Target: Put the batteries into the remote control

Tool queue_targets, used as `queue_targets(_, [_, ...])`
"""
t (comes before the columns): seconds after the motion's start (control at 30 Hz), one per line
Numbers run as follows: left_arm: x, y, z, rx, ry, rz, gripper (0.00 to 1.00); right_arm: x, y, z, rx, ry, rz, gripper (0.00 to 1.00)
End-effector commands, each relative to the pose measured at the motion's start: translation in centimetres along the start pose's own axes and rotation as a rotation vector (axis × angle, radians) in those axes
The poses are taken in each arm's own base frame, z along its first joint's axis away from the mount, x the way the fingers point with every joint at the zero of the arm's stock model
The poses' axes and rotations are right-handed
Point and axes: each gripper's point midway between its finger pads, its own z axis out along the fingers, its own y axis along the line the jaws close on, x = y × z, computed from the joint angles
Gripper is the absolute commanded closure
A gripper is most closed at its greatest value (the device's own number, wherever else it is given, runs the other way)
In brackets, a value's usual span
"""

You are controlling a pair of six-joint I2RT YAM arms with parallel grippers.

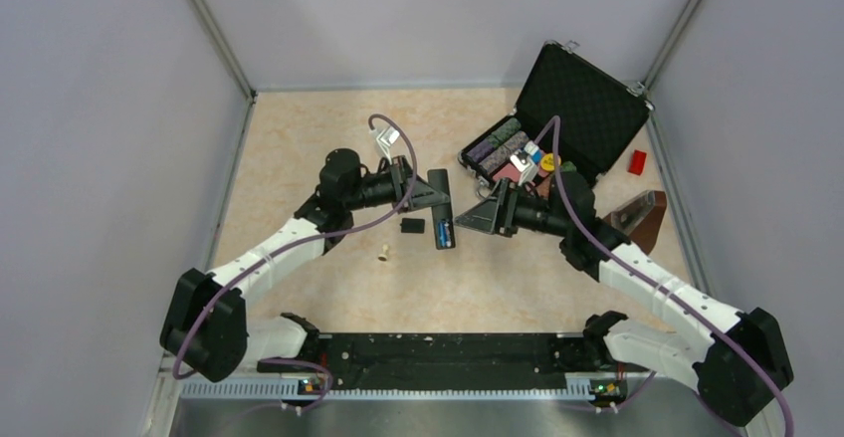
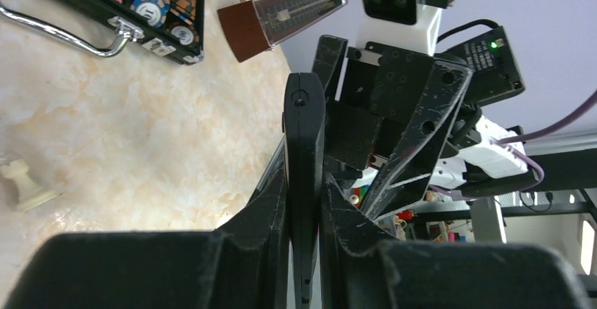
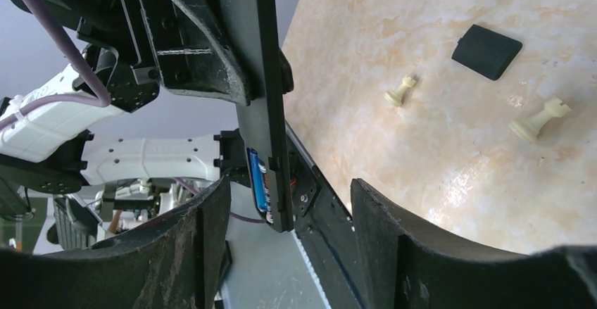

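Note:
The remote control (image 1: 441, 208) is a slim black bar held off the table, with my left gripper (image 1: 434, 195) shut on its middle. In the left wrist view the remote control (image 2: 304, 133) shows edge-on, clamped by that gripper (image 2: 307, 182). Blue batteries (image 1: 445, 233) sit in its open compartment at the near end; a battery (image 3: 258, 188) also shows in the right wrist view. My right gripper (image 1: 466, 221) stands open just right of that end, its fingers (image 3: 394, 238) spread with nothing gripped. The black back cover (image 1: 412, 225) lies on the table to the left.
An open black chip case (image 1: 582, 109) stands at the back right, with a brown metronome (image 1: 637, 218) standing near it and a red block (image 1: 637, 161). Two beige pegs (image 3: 400, 91) (image 3: 539, 120) lie by the back cover (image 3: 487, 51). A white clip (image 1: 386, 138) is part of the left arm.

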Motion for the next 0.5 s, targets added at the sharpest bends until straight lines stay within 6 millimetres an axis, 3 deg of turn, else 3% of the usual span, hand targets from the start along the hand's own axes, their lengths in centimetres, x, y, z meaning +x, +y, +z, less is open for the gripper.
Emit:
queue_targets(0.0, [-1.7, -1.6, -0.7, -0.003, -0.069, 0.105, 1.00, -2.3, 1.2, -0.3, 0.010, -0.060, -0.092, 0.38])
queue_targets(0.2, [-4.0, 1.6, -3.2, -0.236, -0.217, 0.135, 1.00, -2.7, -3.4, -0.1, 0.251, -0.054, -0.148, 0.39])
queue_targets(0.33, [-5.5, 4.3, -6.8, -0.472, -0.345, 0.163, 1.00, -2.5, -5.8, 1.4, 0.404, -0.031, -0.202, 0.40])
queue_targets(0.47, [-7.3, 4.9, -11.4, -0.675, -0.501, 0.223, 1.00, -1.6, -8.0, 3.5, 0.535, 0.021, -0.261, 0.41])
